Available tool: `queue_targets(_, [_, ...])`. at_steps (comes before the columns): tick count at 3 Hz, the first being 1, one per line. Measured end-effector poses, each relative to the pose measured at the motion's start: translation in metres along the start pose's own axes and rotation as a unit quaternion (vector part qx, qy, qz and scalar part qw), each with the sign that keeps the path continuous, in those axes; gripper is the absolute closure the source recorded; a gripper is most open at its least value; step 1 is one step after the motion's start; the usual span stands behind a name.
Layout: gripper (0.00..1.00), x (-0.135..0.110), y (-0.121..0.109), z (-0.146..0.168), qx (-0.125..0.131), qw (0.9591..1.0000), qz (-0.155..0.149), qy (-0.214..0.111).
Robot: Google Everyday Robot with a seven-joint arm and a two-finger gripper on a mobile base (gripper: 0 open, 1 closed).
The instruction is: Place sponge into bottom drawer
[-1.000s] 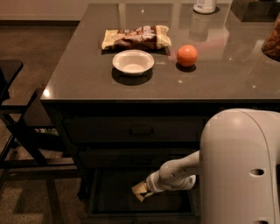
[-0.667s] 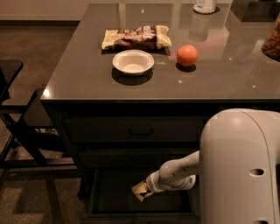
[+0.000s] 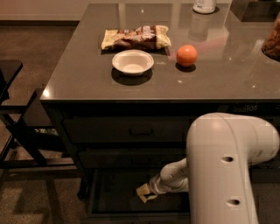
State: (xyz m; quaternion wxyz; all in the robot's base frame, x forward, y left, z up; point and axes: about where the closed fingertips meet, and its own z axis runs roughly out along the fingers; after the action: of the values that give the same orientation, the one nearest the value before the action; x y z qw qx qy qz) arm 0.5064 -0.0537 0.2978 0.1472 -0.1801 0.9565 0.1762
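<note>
The bottom drawer [image 3: 114,199] is pulled open below the two shut drawers of the dark counter, and its interior is dark. My gripper [image 3: 149,191] reaches down from the right, over the inside of this drawer. It is shut on the sponge [image 3: 142,191], a small pale yellow pad at its tip. The sponge sits low over the drawer's middle; I cannot tell whether it touches the drawer floor. My white arm [image 3: 218,170] fills the lower right and hides the drawer's right part.
On the countertop [image 3: 87,83] are a white bowl [image 3: 132,61], a crinkly snack bag [image 3: 135,37] and an orange fruit [image 3: 187,55]. A jar [image 3: 272,39] stands at the right edge and a white container [image 3: 204,5] at the back. A dark chair [image 3: 17,127] stands to the left.
</note>
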Motion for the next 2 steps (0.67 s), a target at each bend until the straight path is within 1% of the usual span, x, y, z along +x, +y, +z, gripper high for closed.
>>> queue_targets(1, [1.0, 0.012, -0.028, 0.038, 0.013, 0.9993, 0.03, 0.017])
queue_targets(2, [1.0, 0.02, -0.047, 0.08, 0.017, 0.9976, 0.059, 0.033])
